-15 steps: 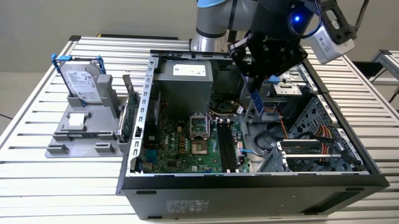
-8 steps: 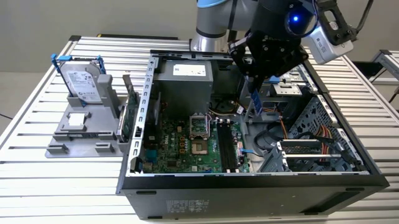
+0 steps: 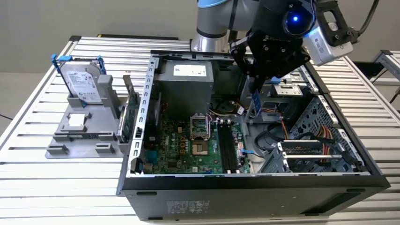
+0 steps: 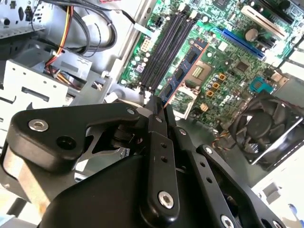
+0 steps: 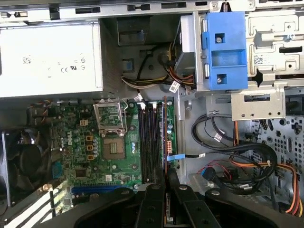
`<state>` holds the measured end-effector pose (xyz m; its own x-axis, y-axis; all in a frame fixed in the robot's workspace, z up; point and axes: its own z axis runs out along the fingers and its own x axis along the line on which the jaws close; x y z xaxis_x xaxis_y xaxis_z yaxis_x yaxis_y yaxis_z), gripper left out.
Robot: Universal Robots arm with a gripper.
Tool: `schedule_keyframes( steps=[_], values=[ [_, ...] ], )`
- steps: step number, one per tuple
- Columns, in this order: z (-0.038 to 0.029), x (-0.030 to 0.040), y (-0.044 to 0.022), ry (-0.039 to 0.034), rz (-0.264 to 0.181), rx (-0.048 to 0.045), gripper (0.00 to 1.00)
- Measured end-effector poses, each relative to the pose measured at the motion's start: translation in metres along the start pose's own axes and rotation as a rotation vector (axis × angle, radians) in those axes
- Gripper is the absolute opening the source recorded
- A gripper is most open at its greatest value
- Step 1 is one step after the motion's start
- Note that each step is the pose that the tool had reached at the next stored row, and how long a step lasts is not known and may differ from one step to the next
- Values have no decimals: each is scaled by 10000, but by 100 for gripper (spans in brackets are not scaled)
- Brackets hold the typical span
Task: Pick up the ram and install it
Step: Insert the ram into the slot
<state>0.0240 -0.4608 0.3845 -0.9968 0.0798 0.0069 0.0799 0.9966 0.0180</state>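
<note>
Slatted metal table (image 3: 37,187) bearing an open computer case (image 3: 250,197). Exterior view: the gripper (image 3: 254,86) hangs over the case interior, its fingers drawn narrow onto the upper end of the ram (image 3: 256,103), which hangs upright toward 6 o'clock. The black memory slots (image 3: 226,145) lie at about 7 o'clock from the ram, apparently apart from it. A hard drive (image 3: 84,84) stands at 9 o'clock of the case.

Arm (image 3: 211,21) descending from above, wrist turned downward; tool (image 3: 256,88) pointing down, clamped on ram (image 3: 256,102).
</note>
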Motion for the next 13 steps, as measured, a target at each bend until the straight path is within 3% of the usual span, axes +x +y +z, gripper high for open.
schedule_keyframes(
  steps=[5, 13],
  values=[
    [1, -8, 1, -5, 252, -3, 0],
    [8, -10, 1, -5, 268, -1, 0]
  ],
)
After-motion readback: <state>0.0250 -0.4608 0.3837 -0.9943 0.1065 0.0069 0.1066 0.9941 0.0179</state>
